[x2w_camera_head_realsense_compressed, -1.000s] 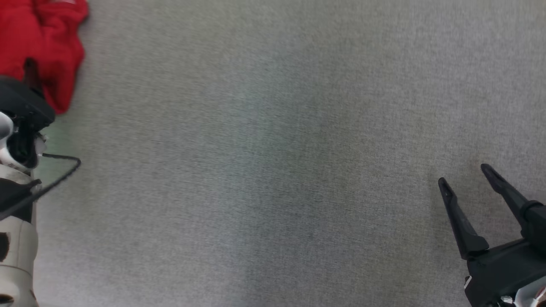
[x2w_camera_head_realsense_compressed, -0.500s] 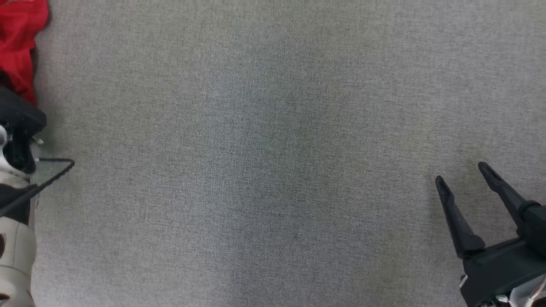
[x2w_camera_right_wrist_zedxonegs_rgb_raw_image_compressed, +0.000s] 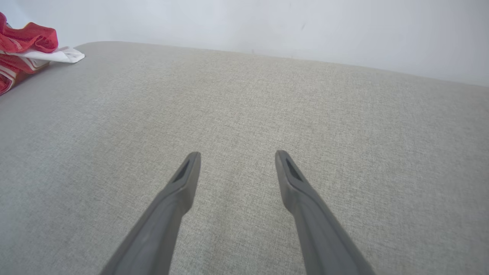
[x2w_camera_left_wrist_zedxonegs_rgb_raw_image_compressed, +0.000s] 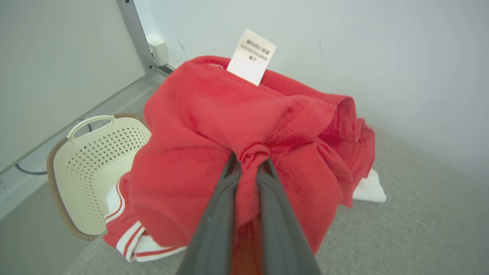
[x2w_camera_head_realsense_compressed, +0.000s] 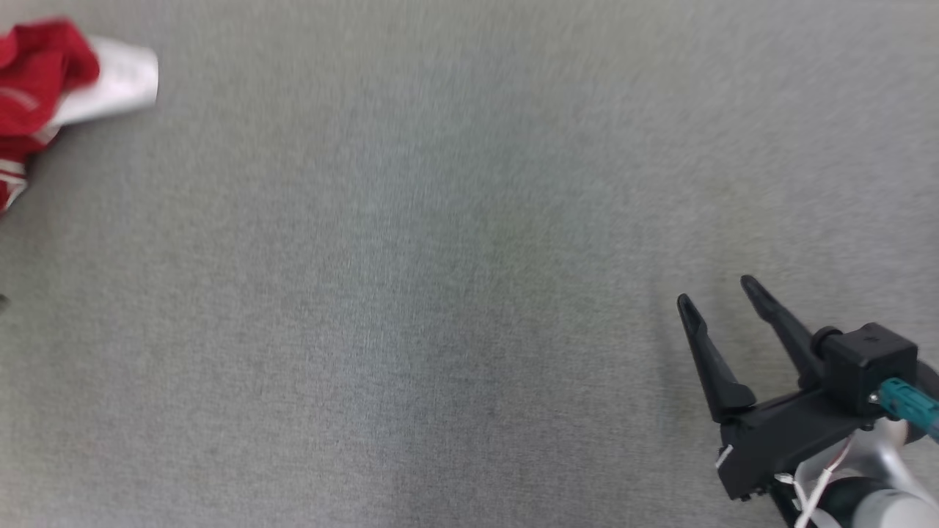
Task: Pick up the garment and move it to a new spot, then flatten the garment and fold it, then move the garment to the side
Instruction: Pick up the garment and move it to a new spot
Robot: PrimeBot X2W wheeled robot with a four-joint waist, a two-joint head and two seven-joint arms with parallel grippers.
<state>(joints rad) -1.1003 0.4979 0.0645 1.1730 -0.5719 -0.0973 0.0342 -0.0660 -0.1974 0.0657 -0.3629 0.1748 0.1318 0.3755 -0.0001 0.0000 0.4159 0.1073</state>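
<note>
The garment (x2w_camera_left_wrist_zedxonegs_rgb_raw_image_compressed: 214, 126) is red fleece with white trim and a white label, bunched into a heap. In the left wrist view my left gripper (x2w_camera_left_wrist_zedxonegs_rgb_raw_image_compressed: 249, 160) is shut on a pinched fold of it, the cloth bulging between the two dark fingers. The same garment (x2w_camera_head_realsense_compressed: 37, 95) lies at the head view's top left edge, and its red and white edge (x2w_camera_right_wrist_zedxonegs_rgb_raw_image_compressed: 26, 47) sits at the far left of the right wrist view. My right gripper (x2w_camera_head_realsense_compressed: 717, 293) hovers open over the grey surface at lower right, with nothing between its fingers (x2w_camera_right_wrist_zedxonegs_rgb_raw_image_compressed: 183, 179).
A cream perforated basket (x2w_camera_left_wrist_zedxonegs_rgb_raw_image_compressed: 91, 152) stands just behind and left of the garment. The grey fabric surface (x2w_camera_head_realsense_compressed: 440, 293) stretches wide between the two grippers. A pale wall (x2w_camera_right_wrist_zedxonegs_rgb_raw_image_compressed: 267, 23) closes the far side.
My left gripper has shut on the garment. The head view has shifted: the left arm has dropped out of it, and the right gripper sits further left with more of its wrist showing.
</note>
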